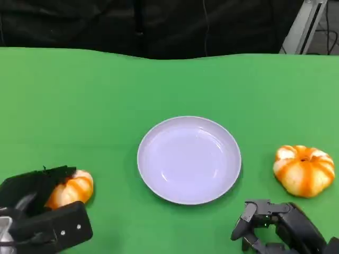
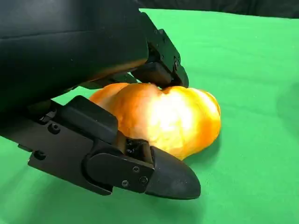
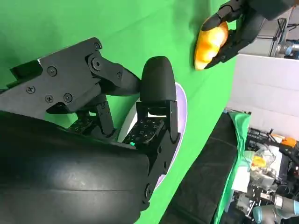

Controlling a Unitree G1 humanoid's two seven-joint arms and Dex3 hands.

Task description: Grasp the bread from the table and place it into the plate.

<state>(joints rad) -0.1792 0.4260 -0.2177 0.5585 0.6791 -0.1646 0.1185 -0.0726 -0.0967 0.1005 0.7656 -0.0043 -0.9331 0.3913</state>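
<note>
A: At the near left of the green table [image 1: 79,106], what is the left hand [image 1: 39,211] doing?

B: It is moving its open fingers [image 2: 163,175] around the bread [image 2: 163,116], readying a lift toward the plate [image 1: 189,159] in the middle.

A: And the right hand [image 1: 280,227]?

B: It is idling with nothing in it, fingers nearly closed, beside a second bread [image 1: 304,169].

Our left robot hand [image 2: 107,116] is matte black with small screws; our right robot hand [image 3: 117,121] has gridded fingertip pads.
</note>
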